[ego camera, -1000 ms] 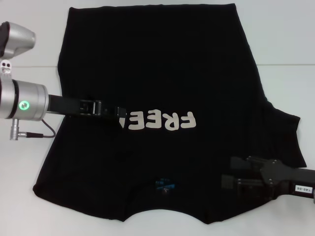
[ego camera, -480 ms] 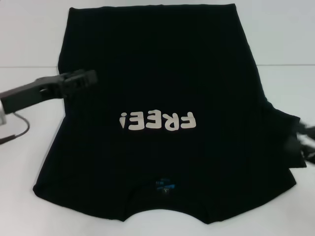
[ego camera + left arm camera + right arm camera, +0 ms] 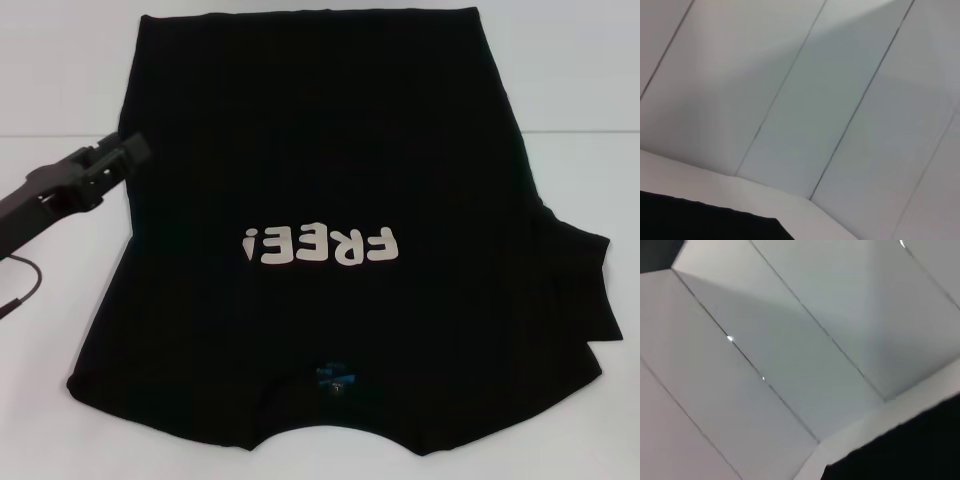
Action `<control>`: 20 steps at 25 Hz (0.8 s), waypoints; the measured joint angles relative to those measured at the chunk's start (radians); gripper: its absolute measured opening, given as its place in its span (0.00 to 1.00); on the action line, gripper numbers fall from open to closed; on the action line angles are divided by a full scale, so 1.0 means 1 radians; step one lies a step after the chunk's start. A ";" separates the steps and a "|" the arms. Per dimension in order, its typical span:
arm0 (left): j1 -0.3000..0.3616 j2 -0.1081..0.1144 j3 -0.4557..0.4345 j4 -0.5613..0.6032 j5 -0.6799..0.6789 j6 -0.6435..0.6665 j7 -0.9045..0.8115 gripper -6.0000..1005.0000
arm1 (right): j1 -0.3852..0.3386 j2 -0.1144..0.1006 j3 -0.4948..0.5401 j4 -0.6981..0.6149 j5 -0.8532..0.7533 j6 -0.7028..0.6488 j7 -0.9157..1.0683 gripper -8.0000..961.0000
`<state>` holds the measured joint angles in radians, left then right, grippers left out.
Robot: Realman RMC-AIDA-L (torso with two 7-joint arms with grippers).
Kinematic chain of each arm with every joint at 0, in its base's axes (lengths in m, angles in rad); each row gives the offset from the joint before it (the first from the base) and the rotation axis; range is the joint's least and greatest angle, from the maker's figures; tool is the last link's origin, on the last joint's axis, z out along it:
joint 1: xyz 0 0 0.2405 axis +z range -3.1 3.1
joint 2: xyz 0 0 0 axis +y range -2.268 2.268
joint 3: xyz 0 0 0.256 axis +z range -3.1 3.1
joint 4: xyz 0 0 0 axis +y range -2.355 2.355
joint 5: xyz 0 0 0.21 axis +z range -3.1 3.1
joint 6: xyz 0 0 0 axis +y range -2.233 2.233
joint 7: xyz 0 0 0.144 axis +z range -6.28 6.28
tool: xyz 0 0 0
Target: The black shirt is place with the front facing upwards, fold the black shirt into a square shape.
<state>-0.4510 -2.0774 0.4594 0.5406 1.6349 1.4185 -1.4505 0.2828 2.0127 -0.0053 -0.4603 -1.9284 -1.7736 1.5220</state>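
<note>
1. I see the black shirt (image 3: 320, 240) lying front up on the white counter (image 3: 60, 330), collar and small blue neck label (image 3: 333, 378) nearest my head camera, the off-white "FREE!" lettering (image 3: 322, 246) reading upside down from here, the hem at the far edge.

2. Both sleeves now appear turned in over the body: the left side runs as a fairly straight edge, while the right sleeve sits as a loose flap that bulges past the body line.

3. A second ago both arms were over the cloth, the left across the lettering and the right at the near right corner. The left end effector (image 3: 120, 155) has since pulled back to the shirt's left edge, raised and grasping nothing; whether its fingers are parted I cannot tell.

4. The right end effector has left the head view entirely, and its wrist camera shows none of its fingers.

5. My reading: the sleeve folds are done and let go, and the lengthwise folds that would make the square remain.

6. Around the shirt the counter is plain white; both wrist cameras look across it to a pale panelled wall (image 3: 840, 100) with thin dark seams.
</note>
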 joint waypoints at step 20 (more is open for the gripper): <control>0.003 -0.010 0.012 -0.040 0.010 -0.014 0.158 0.48 | 0.193 -0.185 -0.271 -0.109 -0.373 0.315 0.716 0.94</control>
<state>-0.4481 -2.0877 0.4711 0.5010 1.6447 1.4045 -1.2925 0.4757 1.8278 -0.2759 -0.5696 -2.3011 -1.4586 2.2375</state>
